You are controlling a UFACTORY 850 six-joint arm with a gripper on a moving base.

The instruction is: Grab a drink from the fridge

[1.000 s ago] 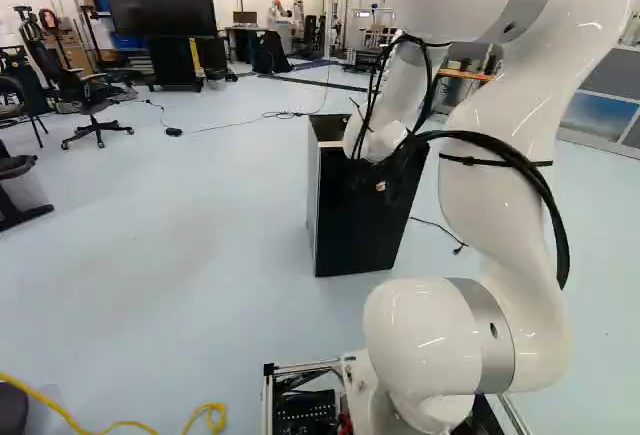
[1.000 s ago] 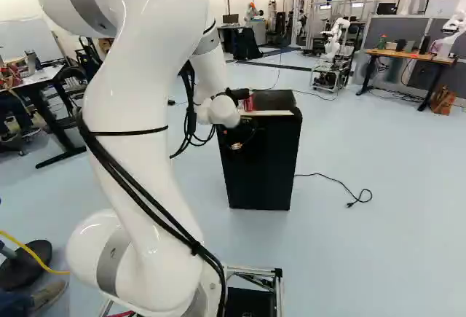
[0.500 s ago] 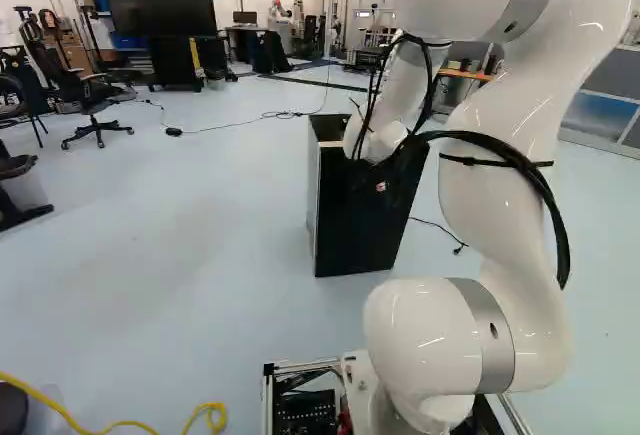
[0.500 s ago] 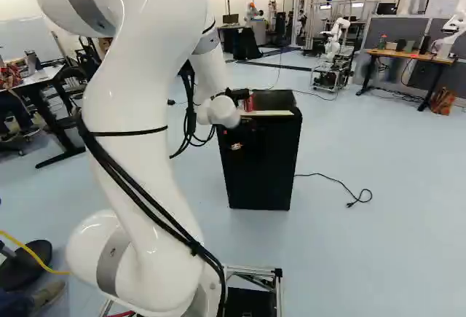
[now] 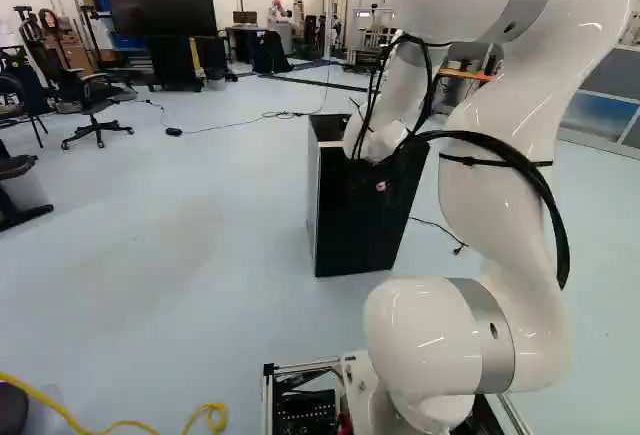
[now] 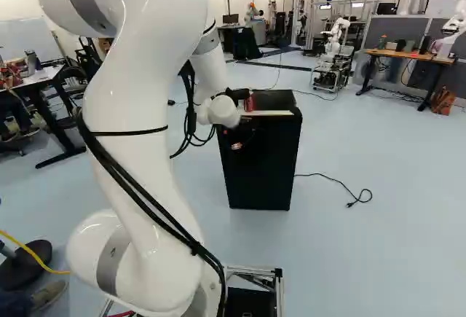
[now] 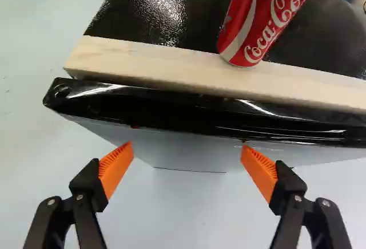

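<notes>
In the right base view my gripper (image 6: 236, 94) is at the top of the black fridge (image 6: 261, 167), partly hidden by the wrist. Seen from the wrist, the gripper (image 7: 187, 162) stands open, its orange pads wide apart and nothing gripped. Ahead of the fingers runs the glossy black top edge of the fridge door (image 7: 183, 111), with the black door face below it. Behind that edge lies a light wooden strip (image 7: 148, 61) along the black fridge top (image 7: 166, 11). A red drink can (image 7: 266, 17) stands upright there, partly over the strip. The fridge's inside is hidden.
A power cord (image 6: 331, 178) trails over the floor beside the fridge. Farther off are an office chair (image 5: 88, 100), a large screen (image 5: 160, 2), a wooden table (image 6: 411, 56) and another robot (image 6: 335, 36). A yellow cable (image 5: 120, 424) lies near the base.
</notes>
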